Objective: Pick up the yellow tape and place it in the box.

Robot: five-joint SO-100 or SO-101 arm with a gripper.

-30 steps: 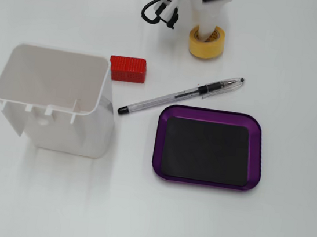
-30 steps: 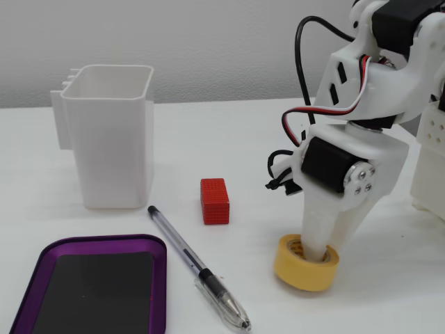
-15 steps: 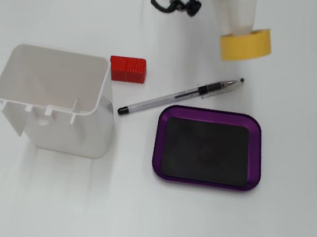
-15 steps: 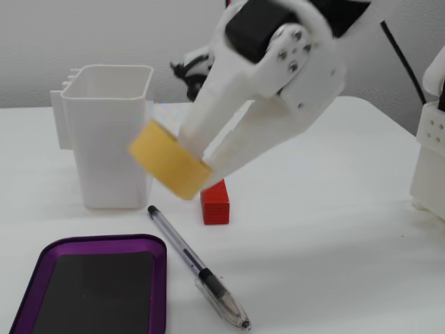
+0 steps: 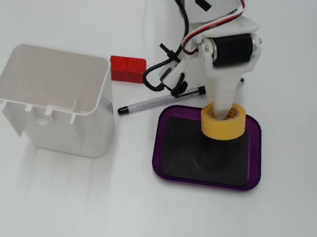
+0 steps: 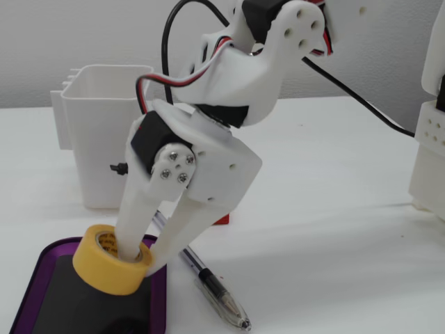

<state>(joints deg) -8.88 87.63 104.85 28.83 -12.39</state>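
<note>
The yellow tape (image 5: 222, 130) hangs over the far right part of the box (image 5: 158, 148), a shallow purple tray with a black base. My gripper (image 5: 224, 114) is shut on it, one finger inside the core and the other against the outer wall. From the lower fixed view, the tape (image 6: 104, 273) is slightly tilted at the tray's (image 6: 42, 249) far end, with the gripper (image 6: 142, 259) reaching steeply down into it. Whether the roll touches the black base I cannot tell.
A tall white container (image 5: 50, 98) (image 6: 97, 139) stands left of the tray. A red block (image 5: 127, 69) and a clear pen (image 5: 149, 101) (image 6: 212, 287) lie between the arm and the tray. A white structure (image 6: 431, 139) stands at the right edge.
The gripper lifted the tape off the table at the back, carried it over the pen, and has brought it down low over the purple tray.
</note>
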